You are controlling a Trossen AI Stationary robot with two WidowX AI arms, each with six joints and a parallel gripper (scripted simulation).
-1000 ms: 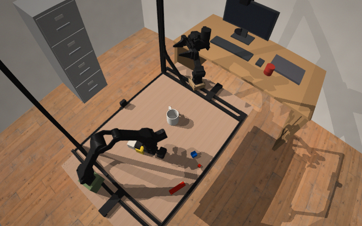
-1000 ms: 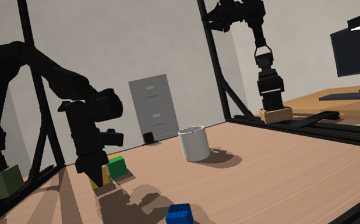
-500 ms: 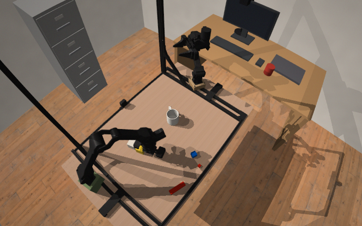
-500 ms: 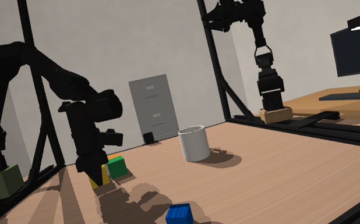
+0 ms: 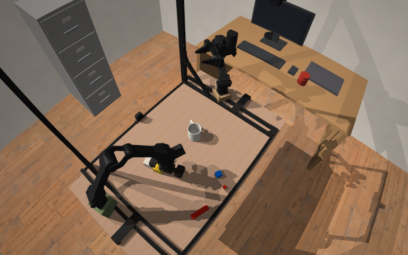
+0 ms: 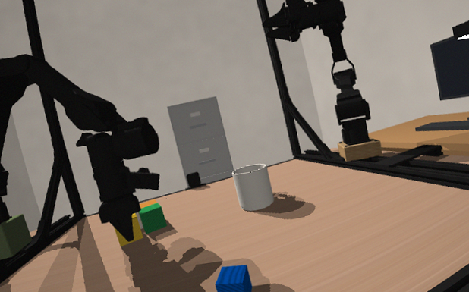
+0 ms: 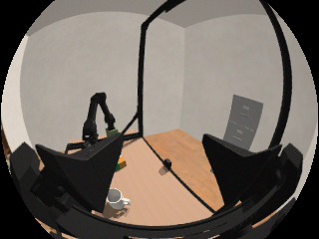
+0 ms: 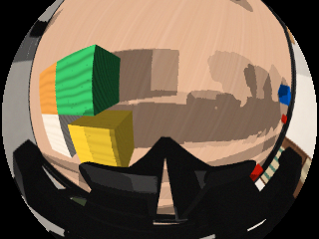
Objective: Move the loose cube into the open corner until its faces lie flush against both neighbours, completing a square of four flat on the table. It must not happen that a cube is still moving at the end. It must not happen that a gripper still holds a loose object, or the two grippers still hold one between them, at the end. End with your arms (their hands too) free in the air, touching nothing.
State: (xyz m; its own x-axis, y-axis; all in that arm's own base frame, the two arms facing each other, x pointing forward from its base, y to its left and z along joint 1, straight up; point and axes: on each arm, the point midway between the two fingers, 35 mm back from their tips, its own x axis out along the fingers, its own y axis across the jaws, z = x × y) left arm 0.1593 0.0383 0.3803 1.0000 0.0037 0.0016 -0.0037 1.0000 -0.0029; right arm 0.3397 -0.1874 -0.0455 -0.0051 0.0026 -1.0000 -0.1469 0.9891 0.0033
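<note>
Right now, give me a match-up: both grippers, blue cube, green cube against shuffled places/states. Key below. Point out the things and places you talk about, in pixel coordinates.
1. left gripper (image 5: 198,56) (image 6: 265,30) (image 7: 162,134)
2. blue cube (image 5: 218,173) (image 6: 233,287) (image 8: 284,94)
3. right gripper (image 5: 166,170) (image 6: 129,238) (image 7: 90,140) (image 8: 165,139)
4. green cube (image 6: 152,217) (image 7: 118,167) (image 8: 77,82)

A. shut, down at the yellow cube (image 5: 156,169) (image 6: 136,224) (image 8: 100,136)
B. beside the orange cube (image 6: 148,203) (image 7: 122,162) (image 8: 48,89)
C. open, raised in the air
D. near the small red block (image 5: 224,187) (image 8: 284,119)

Pairs: 1-C, 2-D, 3-A, 4-B
</note>
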